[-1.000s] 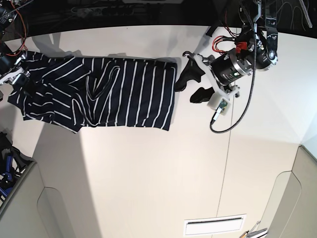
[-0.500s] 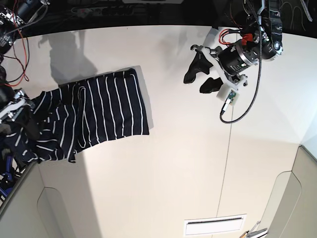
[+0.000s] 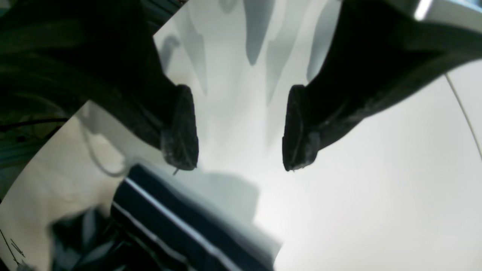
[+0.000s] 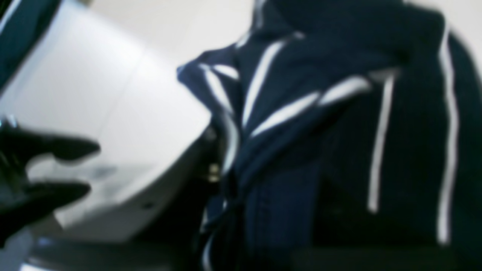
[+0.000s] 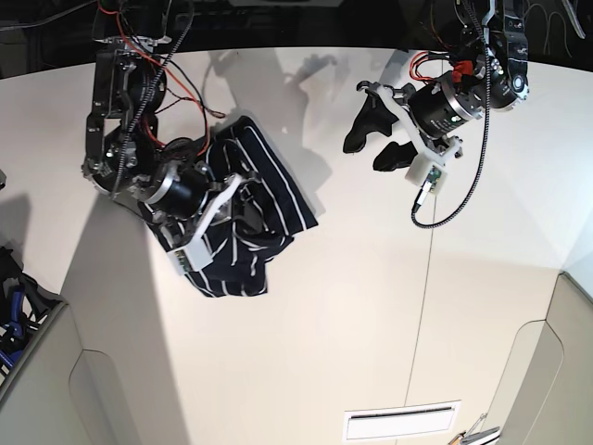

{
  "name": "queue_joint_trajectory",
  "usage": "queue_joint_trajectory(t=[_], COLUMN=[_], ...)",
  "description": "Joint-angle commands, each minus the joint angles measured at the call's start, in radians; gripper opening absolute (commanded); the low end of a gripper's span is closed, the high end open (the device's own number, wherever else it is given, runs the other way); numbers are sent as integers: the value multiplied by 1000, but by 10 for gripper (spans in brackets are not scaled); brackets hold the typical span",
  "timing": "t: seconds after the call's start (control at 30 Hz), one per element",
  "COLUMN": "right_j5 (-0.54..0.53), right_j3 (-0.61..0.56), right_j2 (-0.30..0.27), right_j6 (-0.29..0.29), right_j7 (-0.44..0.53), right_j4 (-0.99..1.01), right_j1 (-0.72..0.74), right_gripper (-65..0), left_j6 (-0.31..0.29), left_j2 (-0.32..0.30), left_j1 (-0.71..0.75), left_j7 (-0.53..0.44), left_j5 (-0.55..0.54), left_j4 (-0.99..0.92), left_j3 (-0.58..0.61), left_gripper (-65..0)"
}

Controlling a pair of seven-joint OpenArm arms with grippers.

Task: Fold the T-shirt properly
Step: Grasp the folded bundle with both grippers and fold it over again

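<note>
The T-shirt (image 5: 243, 218) lies as a bunched heap on the white bench (image 5: 371, 306), and its long axis runs on a diagonal, from the upper end near the right arm's wires down to the lower end that points to the near edge of the bench. The white stripes do not run in one direction; on the upper flap they go along this diagonal, and on the lower part they cross it. The right end effector (image 5: 227, 190) is over the heap, well above the bench, with cloth around it and under it. In the right wrist view the striped cloth (image 4: 339, 131) fills the middle and right of the picture, very close and blurred, so I cannot tell how wide this end effector stands, or if it has hold of the cloth. The left end effector (image 5: 373, 141) hangs over bare bench, well apart from the shirt. In the left wrist view its two dark fingers (image 3: 180, 128) stand wide apart with nothing between them, and one corner of the striped cloth (image 3: 177, 222) lies beyond and below the tips, not touching them.
</note>
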State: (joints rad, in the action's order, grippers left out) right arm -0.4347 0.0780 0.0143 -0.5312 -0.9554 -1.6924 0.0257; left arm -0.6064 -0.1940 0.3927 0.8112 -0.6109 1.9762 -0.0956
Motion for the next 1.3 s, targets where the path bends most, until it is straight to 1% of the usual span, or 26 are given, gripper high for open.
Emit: queue_joint_trajectory(t=[0.0, 0.03, 0.07, 0.1, 0.23, 0.37, 0.47, 0.53, 0.6, 0.63, 0.67, 0.7, 0.73, 0.77, 0.8, 0.83, 0.87, 0.9, 0.97, 1.07, 1.1, 1.17, 1.2, 1.27], right_j5=[4, 21, 38, 51, 77, 100, 101, 102, 103, 106, 117, 132, 148, 166, 184, 208, 232, 250, 255, 254, 254, 255, 255, 256], right_j3=[-33, -67, -98, -127, -226, -311, -367, -401, -414, -410, -401, -389, -372, -350, -325, -297, -266, -232, -163, -76, -53, -14, -1, 12], right_j2=[0, 0, 0, 0, 0, 0, 0, 0, 0, 0, 0, 0, 0, 0, 0, 0, 0, 0, 0, 0, 0, -1, -1, -1], right_j6=[-3, -3, -3, -3, -3, -3, -3, -4, -4, -3, -1, 11, 24, 48, 83, 114, 135, 144, 143, 143, 143, 142, 135, 99], right_j7=[34, 42, 43, 43, 42, 39, 39, 43, 56, 74, 97, 118, 138, 151, 153, 153, 153, 153, 161, 211, 226, 251, 257, 272], right_j4=[5, 26, 40, 45, 27, -15, -54, -86, -126, -145, -163, -176, -185, -186, -185, -182, -180, -177, -158, -93, -57, 32, 83, 191], right_j1=[15, 15, 15, 15, 15, 15, 16, 16, 16, 18, 22, 32, 46, 64, 87, 109, 131, 150, 186, 237, 257, 302, 323, 364], right_gripper=[-368, -288, -244, -235, -236, -236, -236, -237, -237, -237, -239, -239, -253, -301, -379, -474, -572, -650, -650, -650, -650, -650, -650, -650], left_j6=[-3, -3, -3, -3, -3, -5, -47, -92, -92, -92, -92, -92, -92, -92, -92, -92, -92, -92, -92, -92, -63, -3, 7, 8], left_j2=[-3, -3, -3, -3, -3, -3, -3, -3, -3, -3, -3, -3, -3, -3, -3, -3, -2, -2, -2, 7, 15, 35, 47, 71], left_j1=[-5, -5, -5, -5, -5, -5, -5, -5, -5, -5, -5, -5, -5, -6, -8, -10, -11, -13, -14, -38, -53, -85, -99, -117], left_j7=[-21, -21, -21, -21, -20, -11, 7, 9, 9, 10, 10, 15, 21, 25, 24, 24, 23, 18, -18, -75, -76, -78, -79, -79], left_j5=[-21, -21, -21, -21, -33, -99, -150, -193, -253, -282, -305, -328, -353, -370, -373, -369, -354, -336, -266, -134, -100, -62, -57, -57], left_j4=[16, 16, 16, 16, 16, 16, 16, 16, 19, 22, 26, 28, 30, 31, 31, 31, 31, 31, 31, 24, 17, -7, -24, -71], left_j3=[-2, -2, -2, -2, -15, -77, -140, -181, -214, -221, -222, -216, -204, -184, -156, -121, -81, -36, 52, 167, 194, 227, 235, 241], left_gripper=[-265, -265, -265, -265, -265, -265, -265, -265, -266, -280, -316, -383, -467, -545, -606, -644, -650, -650, -650, -650, -650, -650, -650, -650])
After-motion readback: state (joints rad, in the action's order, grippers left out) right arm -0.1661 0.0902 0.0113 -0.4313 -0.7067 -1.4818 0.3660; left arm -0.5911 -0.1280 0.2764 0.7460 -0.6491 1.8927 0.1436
